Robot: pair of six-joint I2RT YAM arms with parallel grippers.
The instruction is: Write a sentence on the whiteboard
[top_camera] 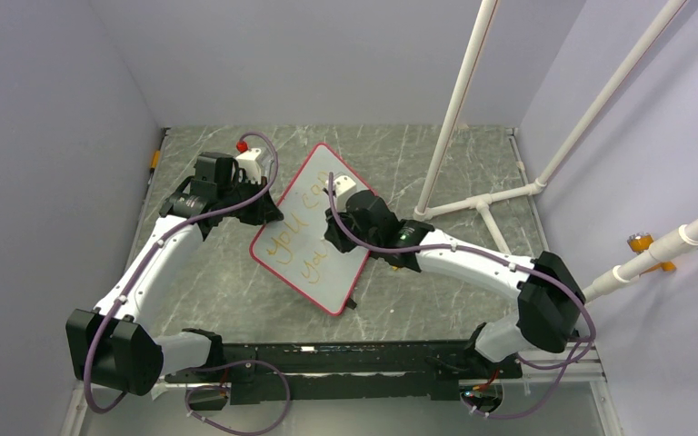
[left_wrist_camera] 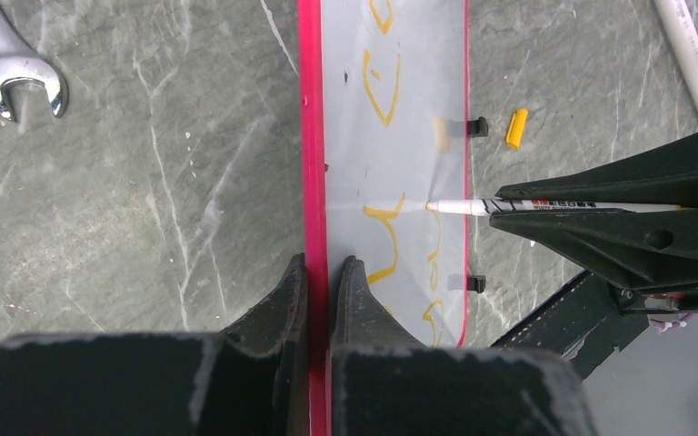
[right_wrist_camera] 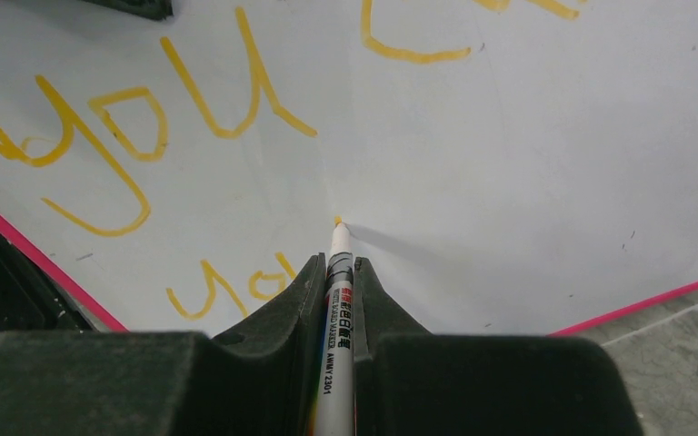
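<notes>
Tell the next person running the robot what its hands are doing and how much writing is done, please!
Left gripper: jaws shut on the red frame of the whiteboard, steadying it.
Right gripper: jaws shut on the marker. Its tip is at the board just right of the second line; I cannot tell whether it touches.
Done: the sentence has an orange top line reading "you can", and a second line that has reached about "yo".
Left: finish the second line, then lift the marker away.
The marker's yellow cap lies beside the board.
</notes>
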